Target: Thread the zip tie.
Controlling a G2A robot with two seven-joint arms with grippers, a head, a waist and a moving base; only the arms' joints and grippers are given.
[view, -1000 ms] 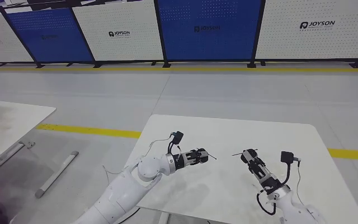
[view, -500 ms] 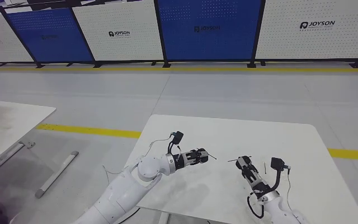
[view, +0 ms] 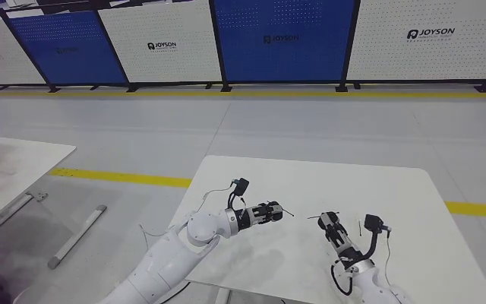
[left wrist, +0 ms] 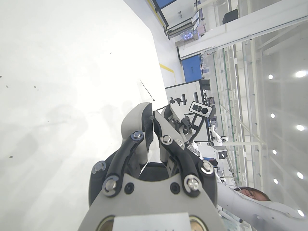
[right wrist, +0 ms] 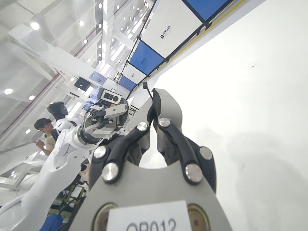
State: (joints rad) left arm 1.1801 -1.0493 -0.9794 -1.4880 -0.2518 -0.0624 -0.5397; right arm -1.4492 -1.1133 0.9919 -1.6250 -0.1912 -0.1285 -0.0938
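Logged right gripper [view: 325,219] drawn back toward the near edge of the white table [view: 364,175], and slightly toward the other arm, versus one second ago. Found left gripper [view: 278,210] unchanged in place.

Recorded both arms low over the table, forearms angled inward, fingertips pointing roughly at each other with a clear gap between them.

Saw left fingers pressed together on a thin black zip tie, head end jutting past the tips toward the right arm.

Saw right fingers likewise clamped, pinching the strip just behind the zip tie head [right wrist: 145,85] (square head clear of the pads, poking out beyond the tips).

Noted the two heads apart, not touching.
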